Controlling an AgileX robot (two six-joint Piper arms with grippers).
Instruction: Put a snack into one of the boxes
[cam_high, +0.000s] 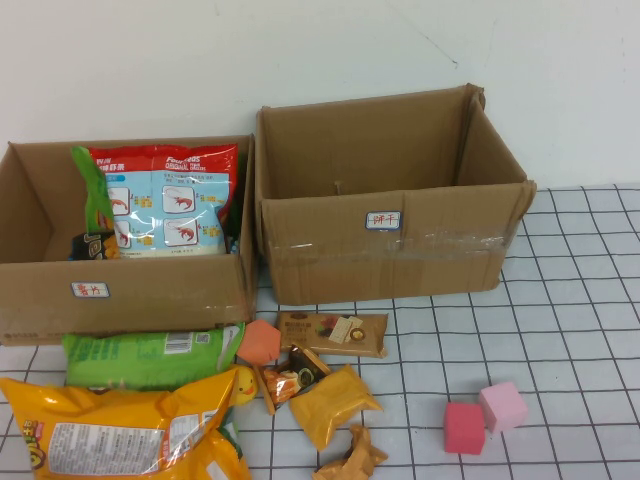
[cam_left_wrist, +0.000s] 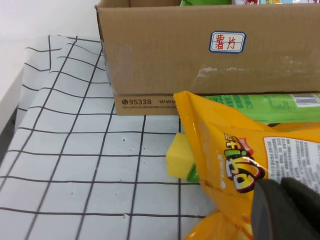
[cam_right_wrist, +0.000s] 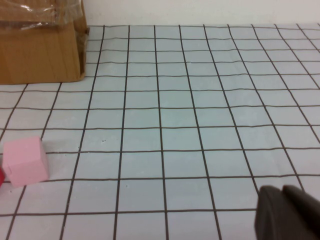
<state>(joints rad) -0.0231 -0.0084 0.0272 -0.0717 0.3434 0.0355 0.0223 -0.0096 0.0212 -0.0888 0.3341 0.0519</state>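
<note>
Two open cardboard boxes stand at the back. The left box (cam_high: 120, 290) holds a red-and-blue shrimp-chip bag (cam_high: 168, 205) and a green bag (cam_high: 95, 200). The right box (cam_high: 385, 250) looks empty. In front of the left box lie a big yellow chip bag (cam_high: 120, 430) and a green bag (cam_high: 140, 355), and in front of the right box a brown bar (cam_high: 332, 333) and orange packets (cam_high: 335, 403). Neither gripper shows in the high view. My left gripper (cam_left_wrist: 280, 187) is shut and empty, well above the table, short of the yellow chip bag (cam_left_wrist: 225, 145). My right gripper (cam_right_wrist: 282, 192) is shut and empty over bare grid cloth.
A pink cube (cam_high: 503, 405) and a red cube (cam_high: 464, 427) sit on the grid cloth at the right front; the pink cube also shows in the right wrist view (cam_right_wrist: 25, 161). A yellow block (cam_left_wrist: 179, 159) lies beside the yellow bag. A white wall stands behind the boxes.
</note>
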